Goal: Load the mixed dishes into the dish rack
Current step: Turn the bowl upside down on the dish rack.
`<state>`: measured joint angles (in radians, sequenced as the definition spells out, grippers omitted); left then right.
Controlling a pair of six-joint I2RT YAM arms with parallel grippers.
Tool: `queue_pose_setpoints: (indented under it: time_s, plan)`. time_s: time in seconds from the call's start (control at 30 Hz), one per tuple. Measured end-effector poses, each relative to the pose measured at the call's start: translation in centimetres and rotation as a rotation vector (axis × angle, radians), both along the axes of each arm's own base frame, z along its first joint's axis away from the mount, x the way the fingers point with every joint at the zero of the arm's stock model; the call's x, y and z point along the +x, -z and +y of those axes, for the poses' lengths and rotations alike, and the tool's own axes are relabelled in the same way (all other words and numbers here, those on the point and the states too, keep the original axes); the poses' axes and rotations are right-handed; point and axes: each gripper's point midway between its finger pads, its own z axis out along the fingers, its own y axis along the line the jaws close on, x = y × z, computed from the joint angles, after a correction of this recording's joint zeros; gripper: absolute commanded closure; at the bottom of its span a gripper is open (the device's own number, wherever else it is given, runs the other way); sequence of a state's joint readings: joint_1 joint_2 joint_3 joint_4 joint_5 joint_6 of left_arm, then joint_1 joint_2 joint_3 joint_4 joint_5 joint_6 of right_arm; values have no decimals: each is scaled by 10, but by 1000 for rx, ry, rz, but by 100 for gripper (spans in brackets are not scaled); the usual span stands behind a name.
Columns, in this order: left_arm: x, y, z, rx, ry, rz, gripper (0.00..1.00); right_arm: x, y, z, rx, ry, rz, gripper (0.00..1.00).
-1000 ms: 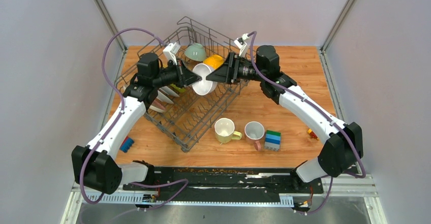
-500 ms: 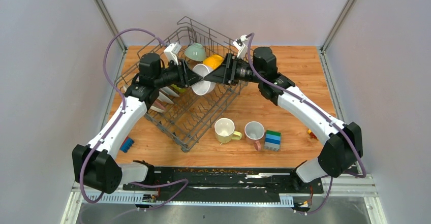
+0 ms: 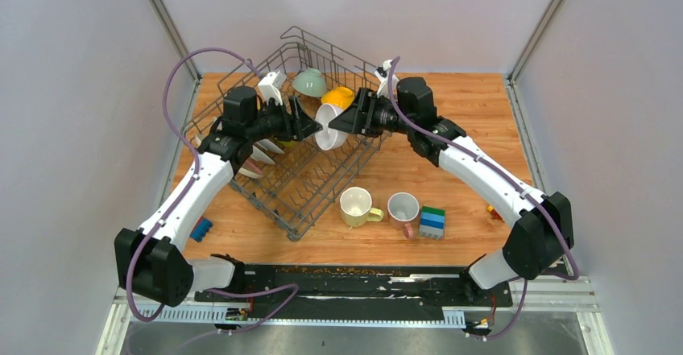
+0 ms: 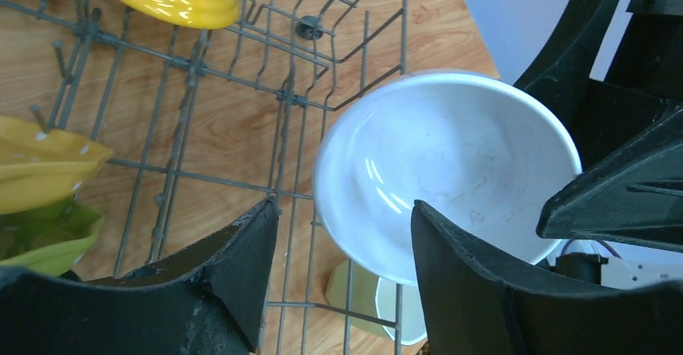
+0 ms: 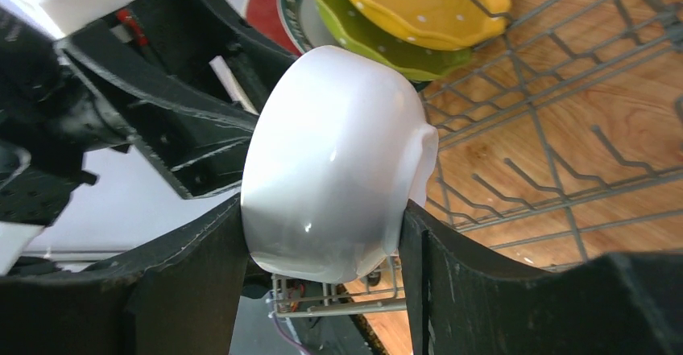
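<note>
A white bowl [image 3: 328,125] hangs tilted over the dish rack [image 3: 300,198], its hollow toward the left arm. My right gripper [image 5: 322,242] is shut on the white bowl [image 5: 338,178], one finger at its rim, the other at its base. My left gripper [image 4: 346,242] stands open beside the bowl's rim [image 4: 447,170], its left finger well off it. In the rack are standing plates [image 3: 262,154], a pale green bowl [image 3: 309,82] and a yellow-orange bowl [image 3: 338,97]. A pale yellow mug [image 3: 355,206] and a white pink-handled mug [image 3: 403,208] stand on the table.
Stacked green-blue blocks [image 3: 432,221] sit right of the mugs. A small blue block [image 3: 200,229] lies near the left arm, a small red piece [image 3: 494,211] near the right arm. The rack's raised wire sides and upright tines are below both grippers.
My left gripper has opened and let go of the white bowl. The bowl, held by the right gripper alone, has tipped more upright and shifted slightly toward the far right.
</note>
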<state>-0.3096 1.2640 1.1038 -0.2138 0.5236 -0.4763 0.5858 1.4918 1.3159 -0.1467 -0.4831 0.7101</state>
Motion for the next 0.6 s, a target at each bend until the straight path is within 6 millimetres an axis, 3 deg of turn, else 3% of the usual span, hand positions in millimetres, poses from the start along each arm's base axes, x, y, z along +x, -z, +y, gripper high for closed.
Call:
queue_pose_setpoints:
  time_s: [0.17, 0.33, 0.6]
  plan:
    - [3, 4, 11, 42, -65, 0, 23, 14, 21, -5, -81, 57, 7, 72]
    - [-3, -12, 30, 69, -156, -71, 13, 41, 41, -12, -217, 129, -21, 72]
    - [-8, -26, 49, 86, -252, -139, 8, 69, 48, -24, -356, 198, -92, 72]
